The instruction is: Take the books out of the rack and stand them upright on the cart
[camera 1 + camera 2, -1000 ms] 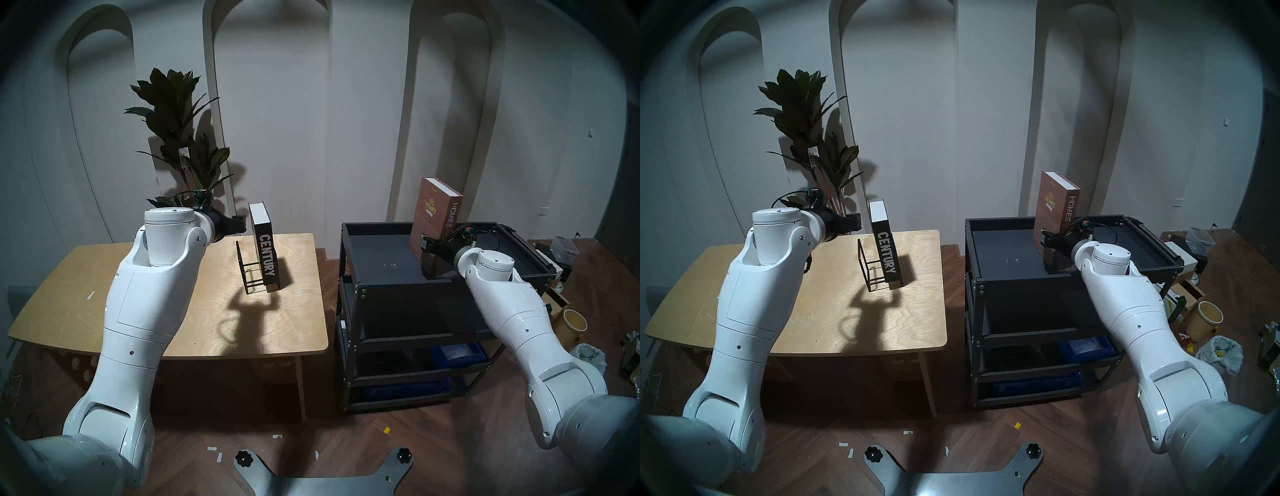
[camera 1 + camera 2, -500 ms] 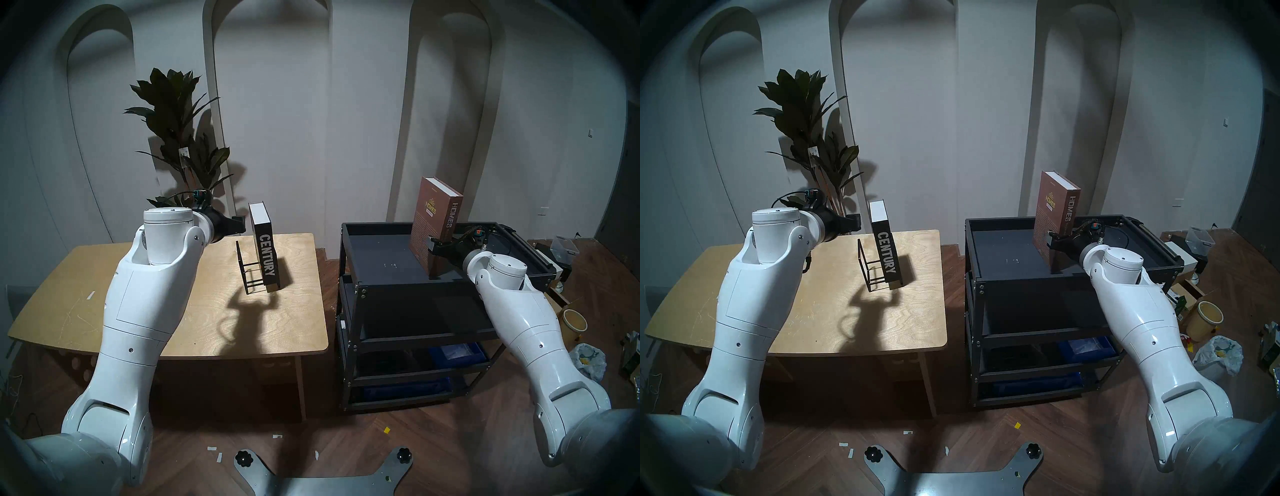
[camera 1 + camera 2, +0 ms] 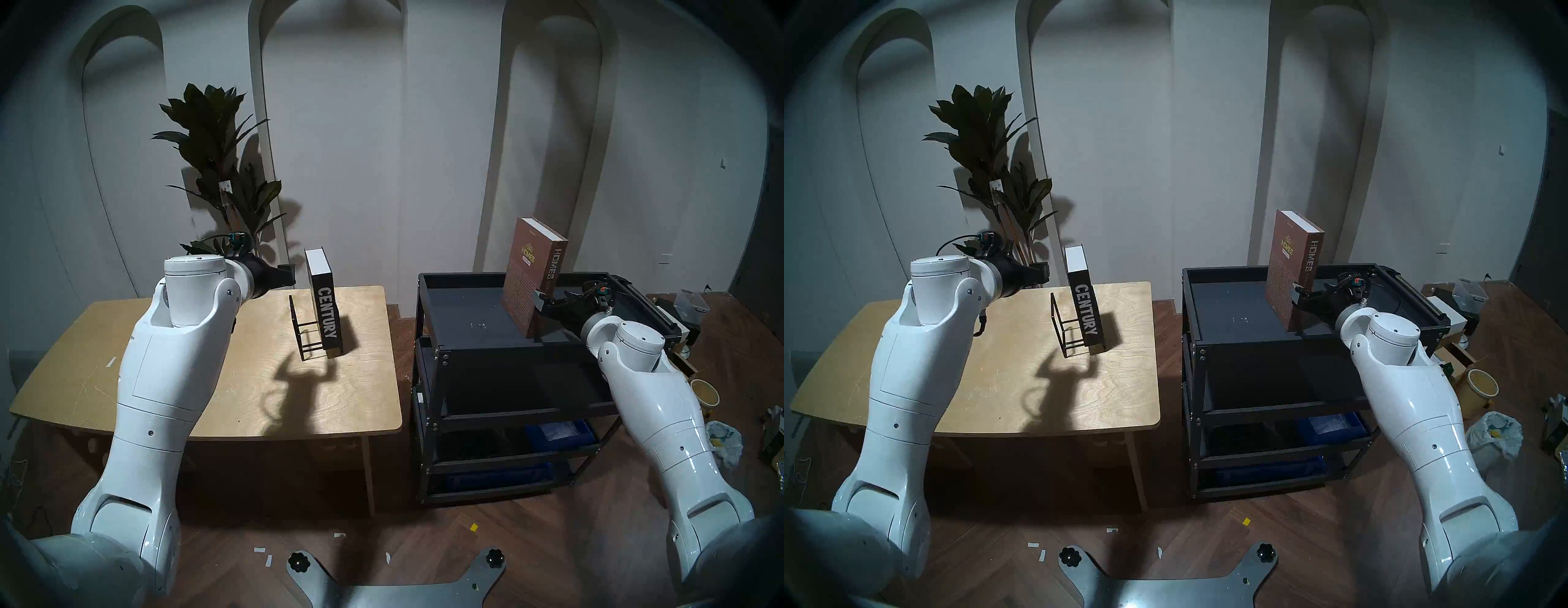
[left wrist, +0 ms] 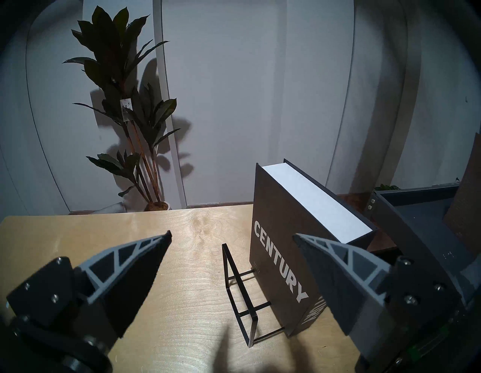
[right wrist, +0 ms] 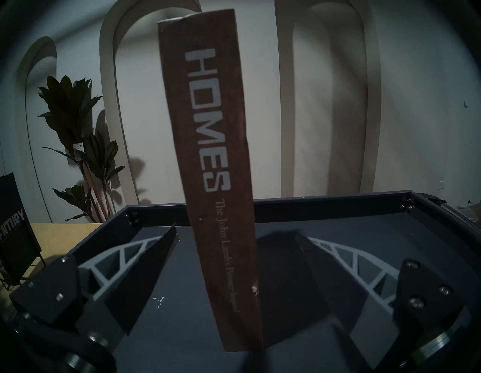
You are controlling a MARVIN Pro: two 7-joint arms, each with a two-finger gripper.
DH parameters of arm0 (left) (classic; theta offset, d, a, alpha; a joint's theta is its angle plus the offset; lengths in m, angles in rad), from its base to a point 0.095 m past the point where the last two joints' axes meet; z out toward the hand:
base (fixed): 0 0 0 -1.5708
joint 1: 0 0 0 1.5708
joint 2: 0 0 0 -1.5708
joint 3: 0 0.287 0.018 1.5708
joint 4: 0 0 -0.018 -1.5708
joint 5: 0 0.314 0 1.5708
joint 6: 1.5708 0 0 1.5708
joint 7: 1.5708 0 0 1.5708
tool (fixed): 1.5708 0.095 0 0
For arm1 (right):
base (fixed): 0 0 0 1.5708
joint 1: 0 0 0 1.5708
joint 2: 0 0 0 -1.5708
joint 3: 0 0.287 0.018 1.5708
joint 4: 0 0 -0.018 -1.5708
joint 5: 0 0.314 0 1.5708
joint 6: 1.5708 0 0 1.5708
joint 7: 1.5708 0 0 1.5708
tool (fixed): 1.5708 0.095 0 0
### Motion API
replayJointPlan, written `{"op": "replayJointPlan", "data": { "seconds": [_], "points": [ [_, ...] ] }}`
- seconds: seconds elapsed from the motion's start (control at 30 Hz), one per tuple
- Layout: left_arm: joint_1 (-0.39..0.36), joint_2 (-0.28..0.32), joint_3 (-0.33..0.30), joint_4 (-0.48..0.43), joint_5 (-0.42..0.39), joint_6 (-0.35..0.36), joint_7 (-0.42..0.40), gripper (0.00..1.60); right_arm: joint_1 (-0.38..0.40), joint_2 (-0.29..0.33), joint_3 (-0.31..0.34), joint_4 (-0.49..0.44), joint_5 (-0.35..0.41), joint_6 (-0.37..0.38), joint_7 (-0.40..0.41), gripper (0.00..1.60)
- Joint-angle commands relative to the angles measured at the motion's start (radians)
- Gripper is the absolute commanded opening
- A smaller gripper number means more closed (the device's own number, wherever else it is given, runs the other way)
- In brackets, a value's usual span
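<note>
The black book lettered "CENTURY" (image 3: pixel 326 314) stands in the black wire rack (image 3: pixel 303 335) on the wooden table, at the rack's right end. My left gripper (image 3: pixel 292 274) hovers open just left of the book's top, touching nothing; in the left wrist view its fingers (image 4: pixel 145 250) stand wide apart, with the book (image 4: pixel 276 260) and rack (image 4: pixel 239 294) ahead. The brown book lettered "HOMES" (image 3: pixel 530 271) stands upright on the cart's (image 3: pixel 462 278) top shelf. My right gripper (image 3: pixel 541 299) is open at its spine (image 5: pixel 213 130), both fingers clear of it.
A potted plant (image 3: pixel 216 170) stands behind the wooden table (image 3: pixel 127 339). Blue bins (image 3: pixel 560 431) sit on the cart's lower shelves. A bucket (image 3: pixel 704 392), plastic bags and boxes litter the floor to the cart's right.
My right arm has drawn back to the right, away from the brown book, which stays standing. My left gripper has drifted slightly left, away from the black book.
</note>
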State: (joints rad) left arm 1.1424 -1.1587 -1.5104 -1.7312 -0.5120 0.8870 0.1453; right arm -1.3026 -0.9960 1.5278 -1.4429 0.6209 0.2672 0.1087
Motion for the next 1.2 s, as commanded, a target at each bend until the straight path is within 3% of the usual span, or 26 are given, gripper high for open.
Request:
{"op": "replayJointPlan", "data": {
  "seconds": [0.0,0.27,0.5,0.67,1.17],
  "points": [
    [0.03,-0.033,-0.016,-0.112,0.004,-0.022,0.037,1.6,-0.104,0.017,0.027,-0.115,0.0,-0.021,-0.008,1.6],
    [0.077,-0.117,0.045,-0.217,0.008,-0.055,0.094,1.6,-0.204,0.01,0.05,-0.216,0.012,-0.025,-0.036,1.6],
    [0.112,-0.151,0.127,-0.248,0.078,-0.116,0.187,1.6,-0.274,0.017,0.082,-0.291,0.009,-0.057,-0.051,1.6],
    [0.116,-0.167,0.161,-0.235,0.124,-0.153,0.249,1.6,-0.312,0.009,0.093,-0.321,0.013,-0.067,-0.062,1.6],
    [0.081,-0.266,0.298,-0.049,0.281,-0.303,0.476,1.6,-0.426,-0.018,0.141,-0.408,0.015,-0.13,-0.105,1.6]
  ]
}}
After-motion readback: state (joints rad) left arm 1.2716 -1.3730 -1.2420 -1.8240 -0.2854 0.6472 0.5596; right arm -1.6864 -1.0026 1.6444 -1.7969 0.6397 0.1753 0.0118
